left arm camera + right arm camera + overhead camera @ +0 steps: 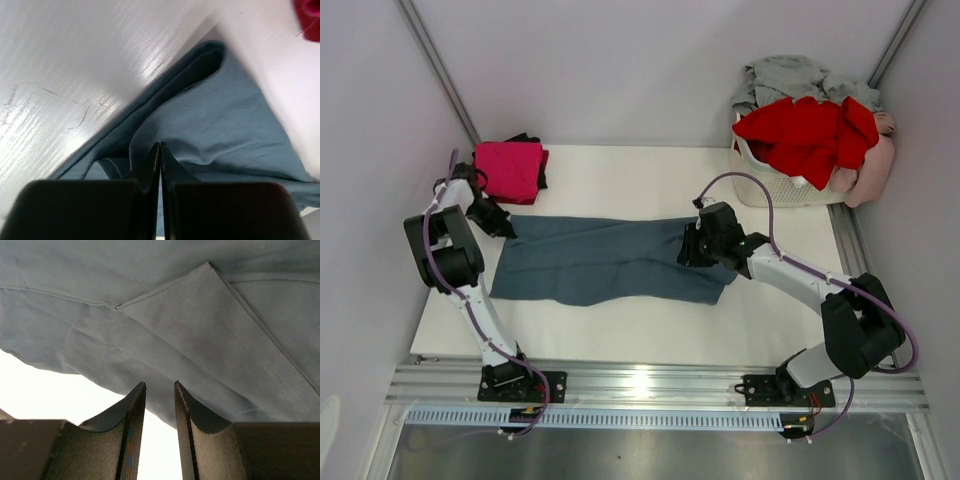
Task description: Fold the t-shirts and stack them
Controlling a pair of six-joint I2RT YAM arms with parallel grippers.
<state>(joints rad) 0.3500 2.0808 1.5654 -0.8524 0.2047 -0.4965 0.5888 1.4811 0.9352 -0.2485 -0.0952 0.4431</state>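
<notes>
A slate blue-grey t-shirt [610,260] lies spread lengthwise across the white table [620,330]. My left gripper [505,228] sits at its left end. In the left wrist view this gripper [160,145] is shut, with creases of the blue-grey cloth [225,115] running into its tips. My right gripper [688,245] is over the shirt's right part. Seen from the right wrist, that gripper [160,385] stands open just above the cloth's edge [200,325], nothing between its fingers. A folded magenta t-shirt [508,168] lies on a black one [542,160] at the back left.
A white slatted basket [780,187] at the back right holds a red tee [810,135], a grey one [790,75] and a pale pink one [875,165]. Walls close in on the left, back and right. A metal rail [650,385] runs along the near edge.
</notes>
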